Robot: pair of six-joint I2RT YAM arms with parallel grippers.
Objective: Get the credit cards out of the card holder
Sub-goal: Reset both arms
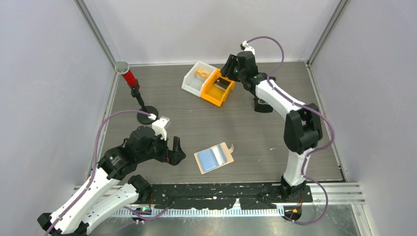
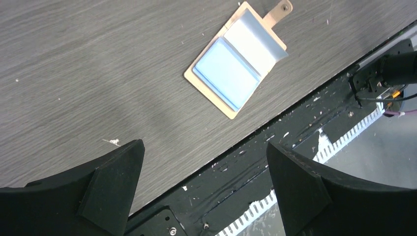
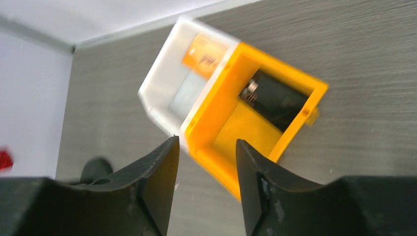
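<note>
From above, the card holder (image 1: 215,158) lies open on the table (image 1: 255,132), just beyond the fingertips of the left hand (image 1: 176,151) and well apart from the right hand (image 1: 227,69). The right hand hangs over a white bin (image 1: 193,80) and an orange bin (image 1: 214,93) at the far side. Only blue and clear sleeves show in the holder. An orange card (image 1: 200,73) lies in the white bin, so I judge the task nearly done, with no card left to take.

The left wrist view shows the left hand (image 2: 204,160) spread wide with nothing in it, above the table. The holder (image 2: 235,71) lies ahead of its fingers and a little toward the right one, its tab (image 2: 280,10) pointing away. The blue sleeves sit in the nearer half. The pale half beyond is a clear sleeve. The next move calls for drawing the right hand back from the bins.

The right wrist view is blurred. The right hand (image 3: 205,152) is partly open and empty, with the white bin (image 3: 160,101) and orange bin (image 3: 295,135) straight ahead of it. A black card (image 3: 280,101) lies in the orange one.

The table is grey wood-grain, flecked with crumbs near the left hand. Plain pale walls close it in.
</note>
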